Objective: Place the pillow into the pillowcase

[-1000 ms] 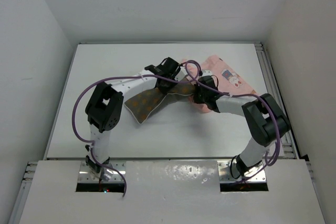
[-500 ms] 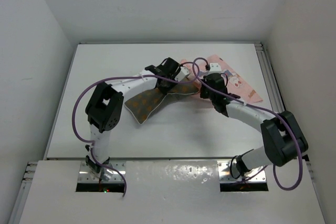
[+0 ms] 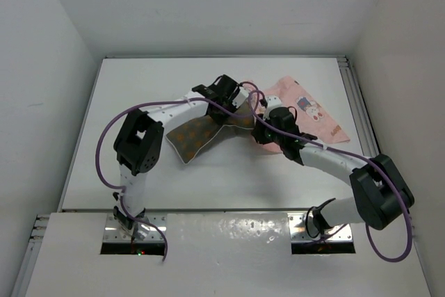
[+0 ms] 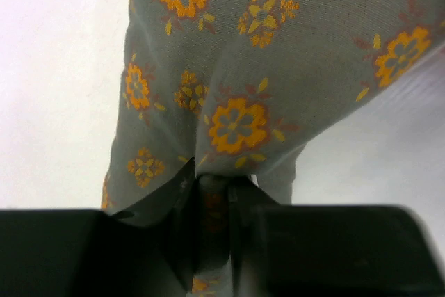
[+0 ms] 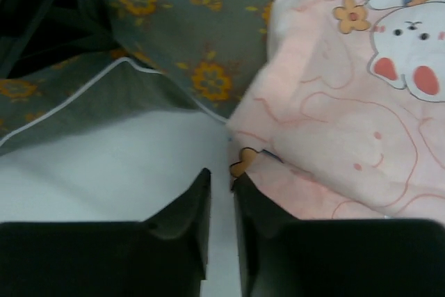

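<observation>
The small oblong olive-brown cushion with orange flower dots and pale piping, the pillow (image 3: pixel 195 135), lies near the middle of the white table (image 3: pixel 139 88). Its near-left end rests on the surface and its far-right end reaches toward the thin light-pink cloth sack printed with white rabbits, the pillowcase (image 3: pixel 309 109). The pillowcase is spread on the table to the right of the pillow, toward the far-right corner.

The left tool (image 3: pixel 236 106) sits over the pillow's middle. In the left wrist view, the left tool (image 4: pixel 212 189) is pinched tight on a raised fold of the pillow (image 4: pixel 278 67), and the flowered cloth bulges up above the black fingers (image 4: pixel 177 213).

The right tool (image 3: pixel 263 129) is low over the table, just beside the spot where pillow and pillowcase meet. In the right wrist view, its two black fingers (image 5: pixel 191 210) stand only a narrow slit apart, with bare table (image 5: pixel 104 172) showing through the slit and nothing held. The rumpled edge of the pillowcase (image 5: pixel 334 123) lies right at the tips of the right tool (image 5: pixel 221 179); I cannot tell whether they touch it. Beyond them, the pink edge runs along the pillow (image 5: pixel 174 26), whose pale piping curves just above the table. Whether any part of the pillow is inside the sack cannot be made out.
</observation>
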Available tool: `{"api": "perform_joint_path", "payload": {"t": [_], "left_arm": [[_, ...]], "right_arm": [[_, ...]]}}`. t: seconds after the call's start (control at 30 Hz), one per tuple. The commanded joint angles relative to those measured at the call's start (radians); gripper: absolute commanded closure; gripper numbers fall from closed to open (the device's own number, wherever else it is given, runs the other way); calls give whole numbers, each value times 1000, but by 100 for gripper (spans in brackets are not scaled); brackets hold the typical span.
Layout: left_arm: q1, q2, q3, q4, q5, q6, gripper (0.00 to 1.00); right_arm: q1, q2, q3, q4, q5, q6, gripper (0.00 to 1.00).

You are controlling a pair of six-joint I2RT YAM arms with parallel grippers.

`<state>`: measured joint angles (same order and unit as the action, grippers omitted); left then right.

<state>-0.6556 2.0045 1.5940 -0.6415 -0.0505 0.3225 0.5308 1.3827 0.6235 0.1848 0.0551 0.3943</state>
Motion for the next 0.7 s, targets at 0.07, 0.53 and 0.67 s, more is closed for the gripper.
{"api": "perform_joint_path", "payload": {"t": [0.07, 0.53, 0.67], "left_arm": [[-13, -7, 86, 9, 141, -16, 58], [188, -170, 52, 158, 125, -100, 27], [263, -124, -45, 212, -6, -114, 49]], "right_arm": [[-66, -11, -22, 76, -171, 95, 52], [-176, 96, 126, -18, -52, 334, 30], [-173, 188, 188, -36, -118, 397, 34]]}}
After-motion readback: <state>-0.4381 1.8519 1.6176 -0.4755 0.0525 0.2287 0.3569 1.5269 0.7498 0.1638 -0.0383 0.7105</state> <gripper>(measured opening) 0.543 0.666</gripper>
